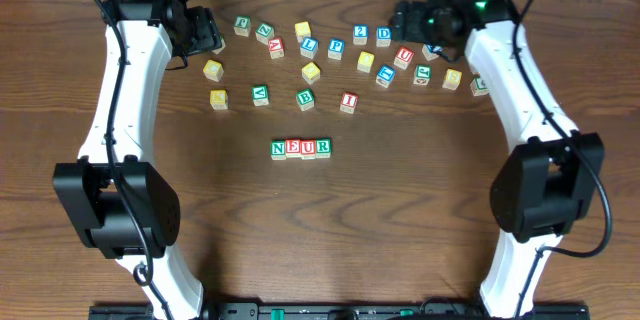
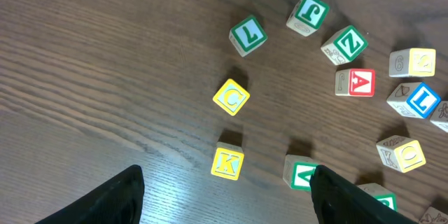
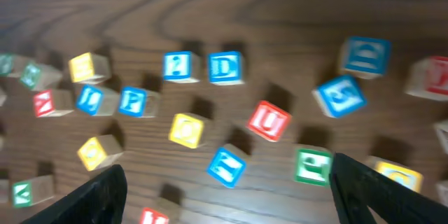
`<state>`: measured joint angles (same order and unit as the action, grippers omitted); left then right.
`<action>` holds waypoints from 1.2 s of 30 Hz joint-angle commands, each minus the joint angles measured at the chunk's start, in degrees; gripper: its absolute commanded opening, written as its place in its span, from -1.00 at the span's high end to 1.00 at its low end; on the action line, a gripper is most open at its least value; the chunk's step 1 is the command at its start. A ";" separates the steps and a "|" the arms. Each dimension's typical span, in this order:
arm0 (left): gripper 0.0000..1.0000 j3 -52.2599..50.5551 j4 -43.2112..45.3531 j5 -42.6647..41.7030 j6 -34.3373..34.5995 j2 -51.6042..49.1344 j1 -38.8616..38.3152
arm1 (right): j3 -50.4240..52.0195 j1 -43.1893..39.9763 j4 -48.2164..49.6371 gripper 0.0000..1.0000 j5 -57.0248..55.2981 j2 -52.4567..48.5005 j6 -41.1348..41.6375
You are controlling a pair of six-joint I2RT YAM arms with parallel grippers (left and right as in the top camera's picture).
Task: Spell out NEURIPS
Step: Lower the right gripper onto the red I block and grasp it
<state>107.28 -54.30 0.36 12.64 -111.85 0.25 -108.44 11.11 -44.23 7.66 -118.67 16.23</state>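
1. Dark fingertips point(image 2: 112, 199) of my left gripper point(image 2: 224, 203) fill the bottom corners of its wrist view. They are spread wide, holding nothing and touching nothing. A yellow K cube point(image 2: 227, 162) lies on the table point(image 2: 105, 56) just above the gap.
2. My right gripper point(image 3: 238, 199) looks the same in its blurred wrist view, with fingers far apart at the bottom corners. It is empty and clear of every cube.
3. From overhead, the N-E-U-R row point(image 1: 301, 147) sits just below the middle of the frame, its four cubes touching side by side. It is well apart from both grippers, which hover at the upper left and upper right over the scattered cubes.
4. Above and right of the row is the red I cube point(image 1: 348, 101), on its own between the row and the scatter. The blue P cube point(image 1: 336, 48) lies higher up in the scatter, nearer my right gripper than my left.
5. Only the overhead view shows the row.
6. The left wrist view shows green and yellow cubes and a red A cube point(image 2: 360, 82) at its upper right.
7. In the right wrist view the P is at middle left and another red U cube point(image 3: 269, 120) is near the centre.
8. A blue cube point(image 3: 339, 96) at the right of that view may read S or 5. The blur stops me telling which.
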 commanded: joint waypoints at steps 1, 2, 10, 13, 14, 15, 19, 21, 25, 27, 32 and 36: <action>-0.50 -0.26 -0.04 0.31 -0.04 0.55 -0.22 | -4.94 2.10 -0.09 -0.79 -2.23 -0.83 -1.29; -0.50 -0.26 -0.09 0.28 -0.02 0.55 -0.22 | -5.51 2.45 -0.09 -0.79 -2.80 -1.22 -1.27; -0.50 -0.26 -0.46 0.09 0.15 0.50 -0.22 | -6.12 3.02 0.04 -0.62 -4.31 -4.02 2.40; -0.50 -0.26 -0.46 0.11 0.13 0.52 -0.22 | -6.12 3.41 -0.59 -0.63 -2.21 -5.11 2.58; -0.50 -0.26 -0.46 0.11 0.13 0.50 -0.22 | -6.12 3.76 -0.87 -0.63 -1.16 -5.25 2.58; -0.50 -0.26 -0.44 0.13 0.13 0.50 -0.22 | -6.12 4.28 -1.09 -0.63 -0.63 -5.64 2.56; -0.50 -0.26 -0.24 0.13 0.11 0.50 -0.22 | -6.10 6.91 -3.45 -0.61 -0.50 -6.29 2.14; -0.50 -0.26 -0.26 0.13 0.11 0.50 -0.22 | -6.10 8.20 -5.68 -0.54 -1.46 -6.95 2.38; -0.50 -0.26 -0.46 0.13 0.11 0.50 -0.22 | -6.10 10.14 -9.70 -0.40 -2.93 -8.96 4.94; -0.50 -0.26 -0.48 0.13 0.11 0.50 -0.22 | -6.10 11.19 -10.97 -0.36 -2.78 -10.12 5.22; -0.50 -0.26 -0.46 0.13 0.11 0.50 -0.22 | -6.10 13.31 -11.74 -0.34 -2.84 -13.44 7.69; -0.50 -0.26 -0.48 0.13 0.09 0.50 -0.22 | -6.10 13.97 -11.72 -0.33 -2.82 -15.78 8.66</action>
<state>107.28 -54.48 0.34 12.67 -111.85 0.21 -113.89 24.62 -55.90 5.54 -133.25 22.87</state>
